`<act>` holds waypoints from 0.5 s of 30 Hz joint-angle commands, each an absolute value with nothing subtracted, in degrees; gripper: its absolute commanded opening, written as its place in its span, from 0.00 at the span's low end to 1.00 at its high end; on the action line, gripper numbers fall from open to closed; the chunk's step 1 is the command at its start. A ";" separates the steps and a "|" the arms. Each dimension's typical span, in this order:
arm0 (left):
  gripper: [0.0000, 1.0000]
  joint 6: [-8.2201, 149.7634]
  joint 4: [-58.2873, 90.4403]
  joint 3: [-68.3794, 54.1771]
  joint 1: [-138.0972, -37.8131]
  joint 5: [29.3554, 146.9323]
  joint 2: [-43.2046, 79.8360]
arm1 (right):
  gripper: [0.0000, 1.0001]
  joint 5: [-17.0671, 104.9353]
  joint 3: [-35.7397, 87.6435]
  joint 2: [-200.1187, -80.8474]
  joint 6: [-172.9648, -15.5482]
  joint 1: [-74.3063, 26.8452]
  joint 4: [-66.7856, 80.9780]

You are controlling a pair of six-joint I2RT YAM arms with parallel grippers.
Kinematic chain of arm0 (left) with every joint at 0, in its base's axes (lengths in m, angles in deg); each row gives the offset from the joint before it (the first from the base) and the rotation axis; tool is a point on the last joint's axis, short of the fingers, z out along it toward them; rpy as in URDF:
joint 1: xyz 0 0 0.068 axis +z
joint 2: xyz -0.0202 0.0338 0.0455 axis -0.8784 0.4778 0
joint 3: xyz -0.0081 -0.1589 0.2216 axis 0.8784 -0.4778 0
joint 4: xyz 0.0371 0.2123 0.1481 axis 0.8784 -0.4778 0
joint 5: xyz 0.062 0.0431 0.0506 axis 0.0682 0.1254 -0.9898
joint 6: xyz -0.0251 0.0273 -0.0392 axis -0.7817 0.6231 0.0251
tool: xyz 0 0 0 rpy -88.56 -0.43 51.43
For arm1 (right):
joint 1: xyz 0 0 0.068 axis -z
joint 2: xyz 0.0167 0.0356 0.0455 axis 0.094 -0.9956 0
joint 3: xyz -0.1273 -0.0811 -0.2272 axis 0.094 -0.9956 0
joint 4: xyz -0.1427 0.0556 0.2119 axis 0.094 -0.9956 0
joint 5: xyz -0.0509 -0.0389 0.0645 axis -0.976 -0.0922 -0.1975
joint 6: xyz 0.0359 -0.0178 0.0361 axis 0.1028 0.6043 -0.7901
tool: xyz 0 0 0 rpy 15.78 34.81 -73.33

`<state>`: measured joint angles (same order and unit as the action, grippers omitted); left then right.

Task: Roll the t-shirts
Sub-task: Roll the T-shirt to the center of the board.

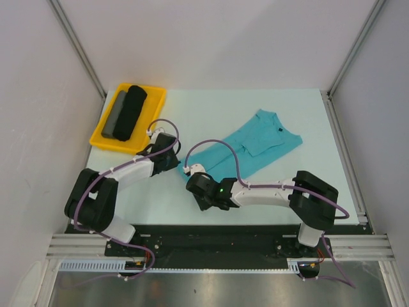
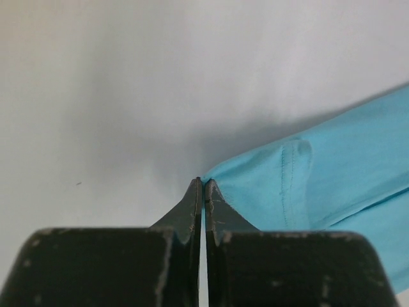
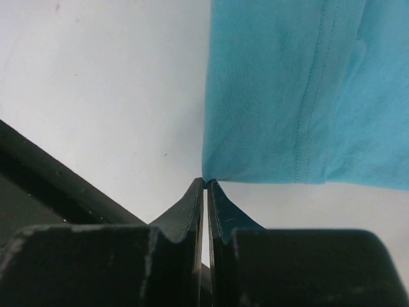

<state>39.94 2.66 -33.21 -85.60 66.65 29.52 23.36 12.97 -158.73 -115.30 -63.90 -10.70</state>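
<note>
Left gripper (image 2: 203,182) and right gripper (image 3: 206,181) each clamp a hem corner of the t-shirt (image 1: 255,144); best now to lift evenly, keeping that edge taut.

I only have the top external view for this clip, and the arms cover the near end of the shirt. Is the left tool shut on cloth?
Observer: Yes. In the left wrist view the left tool is shut, with a corner of the teal t-shirt pinched at its tips.
Operator: And the right one?
Observer: The right wrist view shows the right tool shut too, at a corner of the stitched hem. The cloth ends right at its tips, so I cannot tell how much is caught.
</note>
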 commanded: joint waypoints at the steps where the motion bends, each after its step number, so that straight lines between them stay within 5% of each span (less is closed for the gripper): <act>1: 0.00 42.18 -2.10 -31.12 -85.54 63.98 29.82 | 0.07 26.44 14.39 -156.87 -117.50 -63.60 -9.98; 15: 0.00 39.99 -10.20 -18.29 -88.79 61.69 37.82 | 0.07 34.71 9.74 -154.85 -120.40 -57.54 -6.20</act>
